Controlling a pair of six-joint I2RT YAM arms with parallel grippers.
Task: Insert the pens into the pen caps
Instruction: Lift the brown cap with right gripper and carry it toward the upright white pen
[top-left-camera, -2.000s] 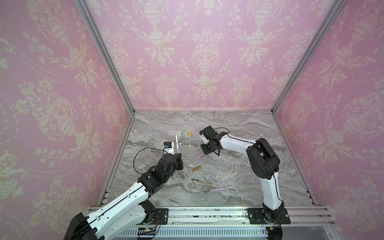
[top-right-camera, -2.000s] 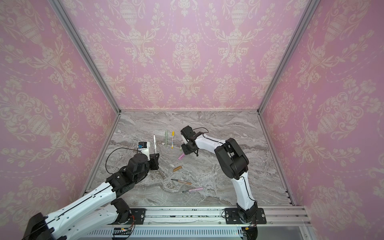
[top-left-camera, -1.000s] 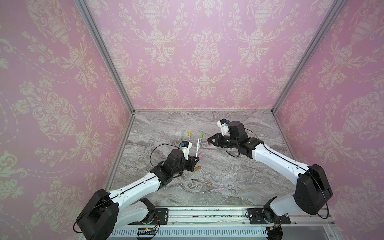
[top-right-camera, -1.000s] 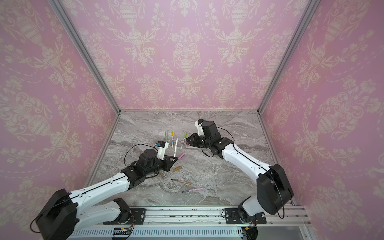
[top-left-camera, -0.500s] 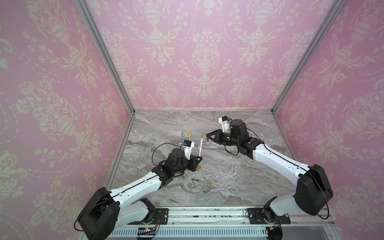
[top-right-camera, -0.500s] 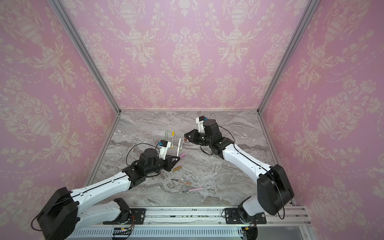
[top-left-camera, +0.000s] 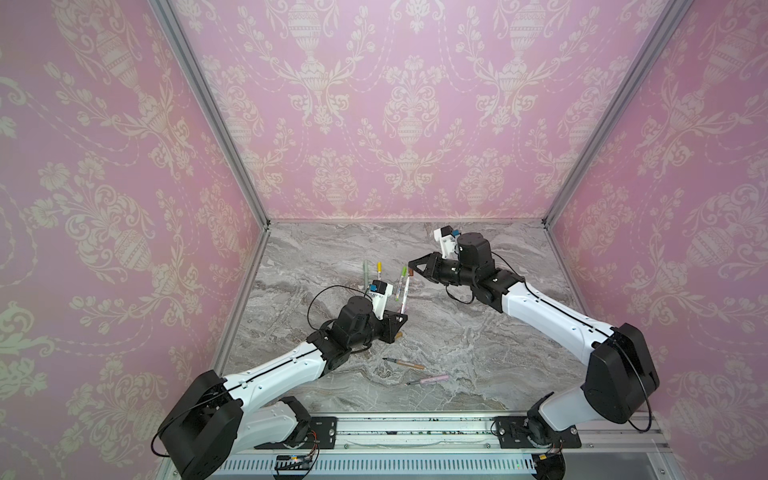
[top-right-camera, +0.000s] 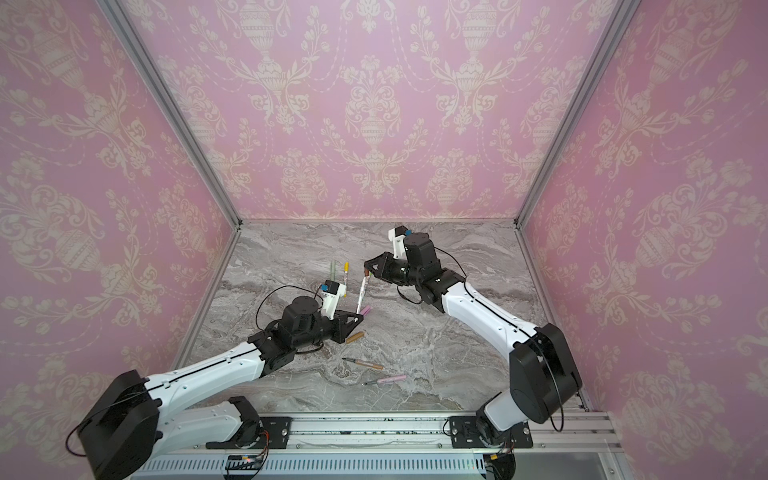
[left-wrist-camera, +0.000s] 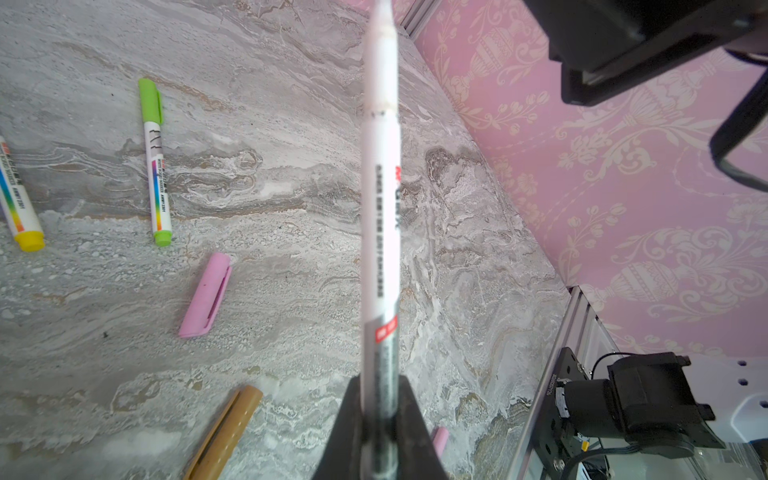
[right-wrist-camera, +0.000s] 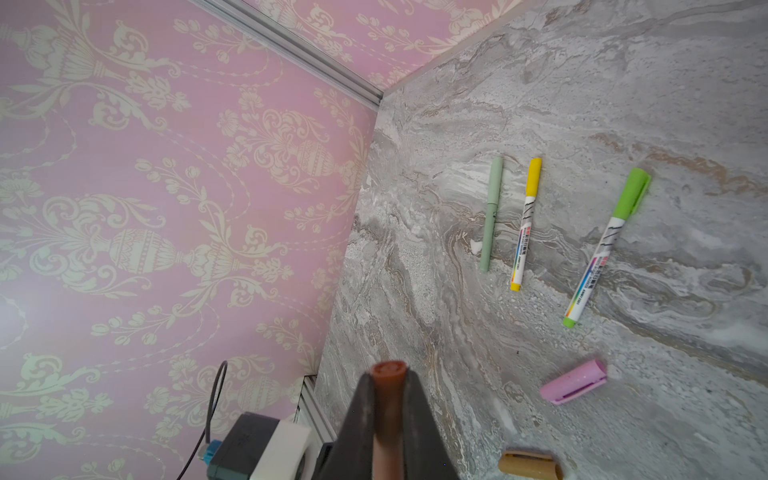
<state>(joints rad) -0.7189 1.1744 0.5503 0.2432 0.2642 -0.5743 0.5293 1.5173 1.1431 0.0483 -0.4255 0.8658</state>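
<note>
My left gripper (top-left-camera: 402, 318) (left-wrist-camera: 380, 409) is shut on the lower end of a white printed pen (top-left-camera: 405, 293) (left-wrist-camera: 380, 216), which stands nearly upright above the table. My right gripper (top-left-camera: 412, 271) (right-wrist-camera: 388, 380) is shut on a dark brown pen cap (right-wrist-camera: 388, 388) (top-right-camera: 366, 273). In both top views the cap sits right at the pen's upper tip; I cannot tell whether they touch. A pink cap (left-wrist-camera: 206, 297) (right-wrist-camera: 575, 381) and a tan cap (left-wrist-camera: 226, 432) (right-wrist-camera: 530, 465) lie loose below. A tan pen (top-left-camera: 403, 363) and a pink pen (top-left-camera: 428, 379) lie uncapped nearer the front.
Three capped pens lie side by side toward the back left: sage green (right-wrist-camera: 490, 216), yellow-capped (right-wrist-camera: 525, 224) and lime-capped (right-wrist-camera: 606, 245). The back wall stands behind them. The front rail (top-left-camera: 415, 432) carries both arm bases.
Both grippers have closed in on each other. The left one carried the white pen rightward. The right one brought the brown cap up, to the pen's tip.
</note>
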